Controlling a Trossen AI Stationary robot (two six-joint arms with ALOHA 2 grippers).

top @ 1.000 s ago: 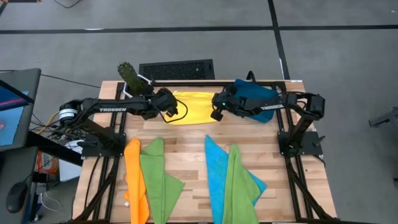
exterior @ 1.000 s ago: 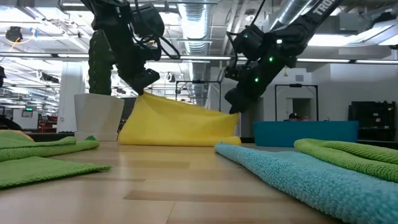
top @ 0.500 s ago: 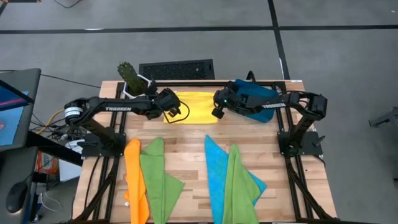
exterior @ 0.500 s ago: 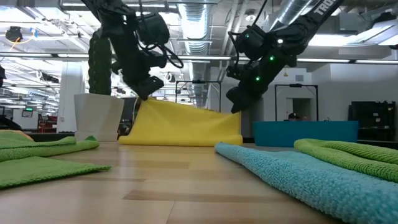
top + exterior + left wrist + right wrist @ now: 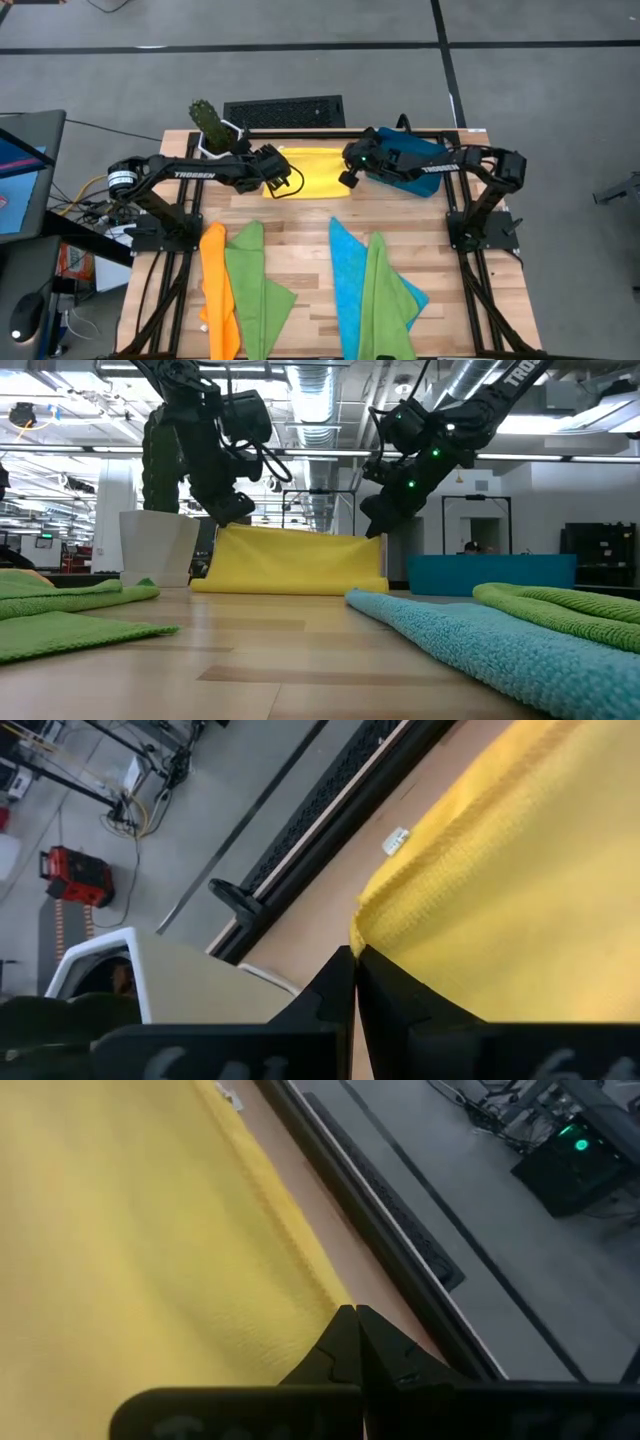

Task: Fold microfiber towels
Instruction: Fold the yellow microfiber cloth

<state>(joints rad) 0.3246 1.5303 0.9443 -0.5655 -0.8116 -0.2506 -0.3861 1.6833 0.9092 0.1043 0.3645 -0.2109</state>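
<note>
1. At the far left of the high view, beyond the table, a monitor (image 5: 20,175) with a blue screen stands by a cluster of cables.
2. One potted cactus (image 5: 207,118) in a white pot (image 5: 158,548) stands at the table's (image 5: 300,235) back left corner, just beside the left arm.
3. The left gripper (image 5: 268,170) hangs over the back of the table with its fingers pressed shut on the left corner of the yellow towel (image 5: 312,168); the left wrist view shows the two dark tips (image 5: 345,982) meeting at the cloth's edge.
4. One yellow towel is in play, raised along its gripped edge between the two grippers, with its lower part resting on the wood, as the low view shows.
5. The right gripper (image 5: 347,172) pinches the towel's right corner, fingers (image 5: 350,1335) closed tight on it.
6. Behind the right arm lies one dark-blue tray (image 5: 412,158), at the back right of the table.
7. Four more towels lie at the front: one orange towel (image 5: 218,290) at the left, a lime green towel (image 5: 258,285) overlapping it, then a bright blue towel (image 5: 350,270), with a second lime green towel (image 5: 380,290) lying over it.
8. That makes five towels in all: one orange, one yellow, one blue, two green.
</note>
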